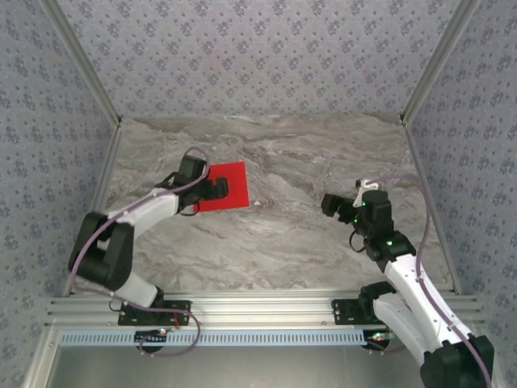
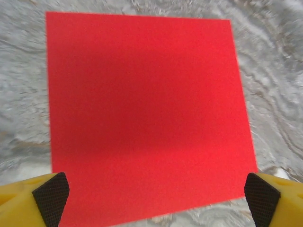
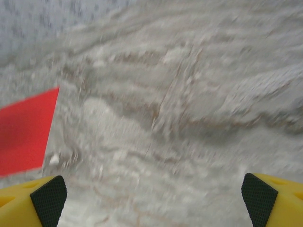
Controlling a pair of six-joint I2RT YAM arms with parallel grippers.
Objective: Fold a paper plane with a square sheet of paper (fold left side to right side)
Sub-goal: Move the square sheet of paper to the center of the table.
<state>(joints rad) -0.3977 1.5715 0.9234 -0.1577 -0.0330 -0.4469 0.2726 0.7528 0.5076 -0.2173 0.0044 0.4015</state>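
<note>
The square sheet of paper (image 1: 234,190) is bright red and lies flat on the marble table, left of centre. It is an uncreased square, not a paper plane. My left gripper (image 1: 216,186) hovers over the sheet's left part, open. In the left wrist view the sheet (image 2: 142,113) spreads out ahead of the gripper (image 2: 156,198), whose black pads (image 2: 51,196) stand wide apart with nothing between them. My right gripper (image 1: 329,204) is open above bare table to the right of the sheet. In its own view two corners of the sheet (image 3: 23,130) show at the left, ahead of the gripper (image 3: 154,198).
The grey marble tabletop (image 1: 323,162) is ringed by patterned walls and aluminium posts (image 1: 428,73). An aluminium rail (image 1: 266,311) runs along the near edge by the arm bases.
</note>
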